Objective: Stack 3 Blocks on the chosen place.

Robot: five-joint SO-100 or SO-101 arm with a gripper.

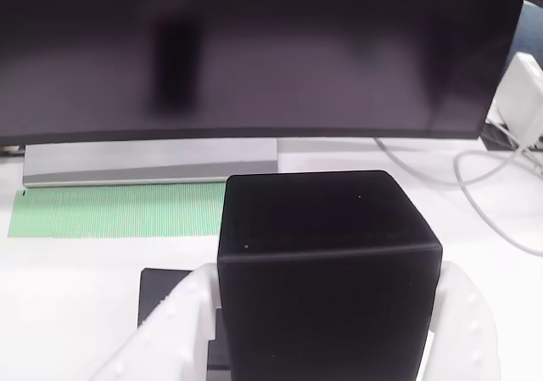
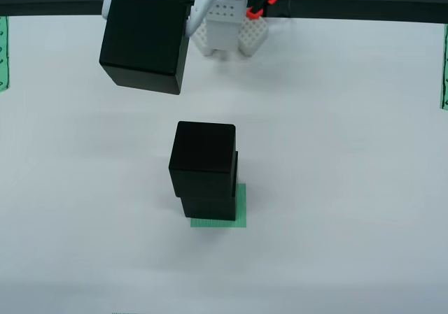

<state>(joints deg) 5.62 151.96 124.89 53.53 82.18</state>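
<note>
monitor [image 1: 254, 50] | silver stand [image 1: 148, 160] | green striped strip [image 1: 110, 210] | white cable [image 1: 475, 203]

The held cube [image 2: 145, 43], at eleven o'clock in the overhead view, is matte black. The two stacked cubes [image 2: 203, 177] at centre are the same black. Under them lies a square patch [image 2: 240, 209] of fine green-and-white stripes. The tool [image 2: 157, 6] is white, with a red part [image 2: 255, 9] at twelve o'clock. The counter [image 2: 350, 153] is white. In the tool's view, a long green striped strip [image 1: 110, 210] sits at nine o'clock below a dark monitor [image 1: 254, 50] with a silver base [image 1: 148, 160].
</note>
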